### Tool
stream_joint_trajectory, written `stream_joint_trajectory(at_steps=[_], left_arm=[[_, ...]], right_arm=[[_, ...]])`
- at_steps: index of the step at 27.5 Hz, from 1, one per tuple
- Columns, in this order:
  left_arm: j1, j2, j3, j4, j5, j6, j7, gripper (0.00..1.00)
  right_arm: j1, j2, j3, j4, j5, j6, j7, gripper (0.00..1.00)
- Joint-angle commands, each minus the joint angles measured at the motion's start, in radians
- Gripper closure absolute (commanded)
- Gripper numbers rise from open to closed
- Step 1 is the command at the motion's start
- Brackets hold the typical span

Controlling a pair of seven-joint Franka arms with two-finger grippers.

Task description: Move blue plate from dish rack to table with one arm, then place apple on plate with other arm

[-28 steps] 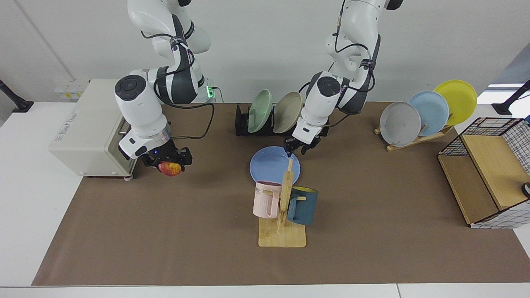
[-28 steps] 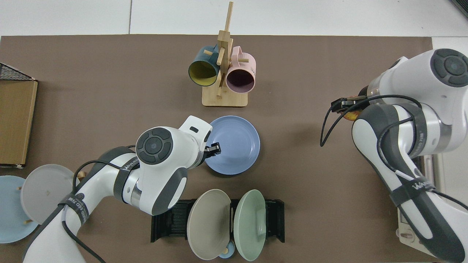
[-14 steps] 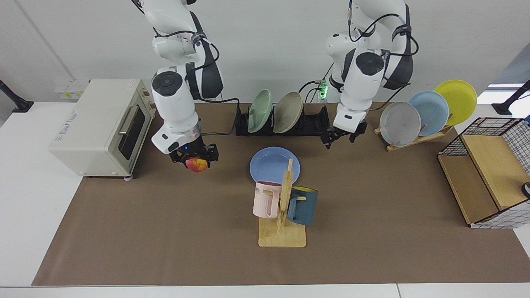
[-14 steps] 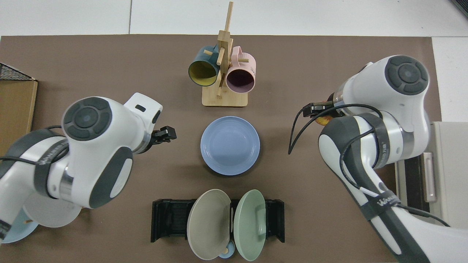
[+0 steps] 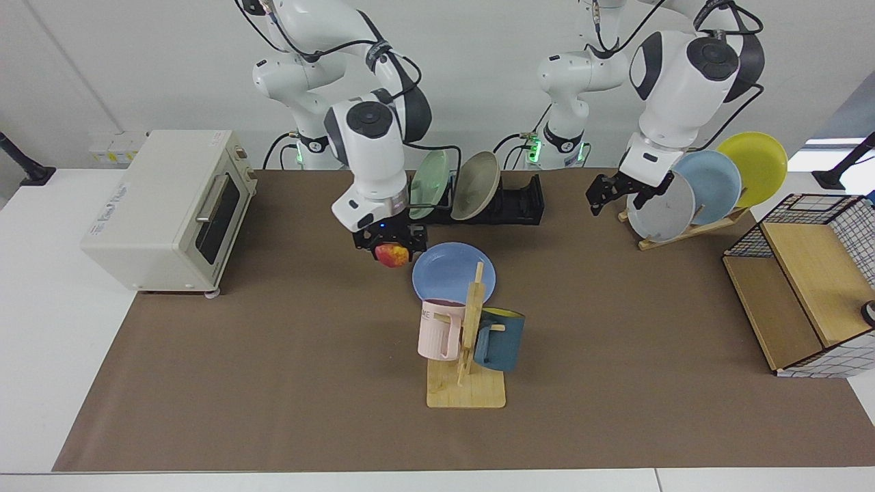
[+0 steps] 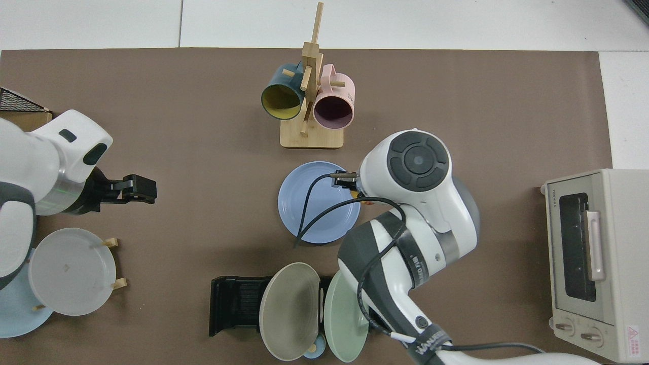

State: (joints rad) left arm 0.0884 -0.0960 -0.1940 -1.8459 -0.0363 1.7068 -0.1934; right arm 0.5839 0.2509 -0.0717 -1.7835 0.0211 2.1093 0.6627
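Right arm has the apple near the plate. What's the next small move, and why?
Probably carry the apple a little further over the blue plate before lowering: the right gripper, shut on it, hangs at the plate's edge, not its middle. The left gripper is still moving, open, up and toward the wooden plate stand.

A cream toaster oven sits at one short end of the desk, partly off the brown mat. At the opposite end stands a wire-and-wood basket. Near it, a slanted wooden stand holds a grey plate, a pale blue plate and a yellow plate. Toward the middle of the long edge far from the arms' bases, a wooden mug tree carries a pink mug and a dark teal mug.
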Motion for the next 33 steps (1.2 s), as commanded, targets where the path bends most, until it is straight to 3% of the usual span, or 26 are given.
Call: stream_joint_trajectory(at_steps=[1,4,12,18,20,22,23,24,25,26,33], left_arm=[[0.021,-0.056,0.022,-0.004,-0.011,-0.042,0.074,0.0],[0.022,-0.056,0.028,-0.003,-0.002,-0.026,0.078,0.0],[0.021,-0.056,0.022,0.025,0.003,-0.029,0.078,0.0],[0.021,-0.056,0.022,0.025,0.003,-0.029,0.074,0.0],[0.021,-0.056,0.022,0.025,0.003,-0.027,0.069,0.0],[0.021,-0.056,0.022,0.025,0.003,-0.026,0.066,0.0],[0.021,-0.056,0.022,0.025,0.001,-0.026,0.065,0.0],[0.021,-0.056,0.022,0.025,0.003,-0.026,0.065,0.0],[0.021,-0.056,0.021,0.025,0.003,-0.026,0.065,0.0],[0.021,-0.056,0.022,0.025,0.001,-0.026,0.065,0.0],[0.021,-0.056,0.022,0.025,-0.001,-0.022,0.069,0.0]], right_arm=[[0.05,0.05,-0.006,0.001,0.008,0.064,0.113,1.0],[0.07,0.103,-0.005,0.007,0.008,0.115,0.164,1.0],[0.109,0.205,-0.006,0.026,0.091,0.244,0.179,1.0],[0.111,0.229,-0.006,0.012,0.092,0.247,0.179,1.0],[0.108,0.235,-0.006,0.007,0.094,0.247,0.178,0.95],[0.108,0.234,-0.005,0.001,0.094,0.248,0.175,0.82],[0.108,0.234,-0.005,0.001,0.094,0.247,0.175,0.68],[0.108,0.234,-0.005,0.001,0.095,0.247,0.178,0.43],[0.108,0.232,-0.005,0.0,0.096,0.247,0.179,0.1],[0.109,0.232,-0.005,-0.002,0.094,0.247,0.181,0.0],[0.12,0.177,-0.014,0.019,0.08,0.227,0.166,0.0]])
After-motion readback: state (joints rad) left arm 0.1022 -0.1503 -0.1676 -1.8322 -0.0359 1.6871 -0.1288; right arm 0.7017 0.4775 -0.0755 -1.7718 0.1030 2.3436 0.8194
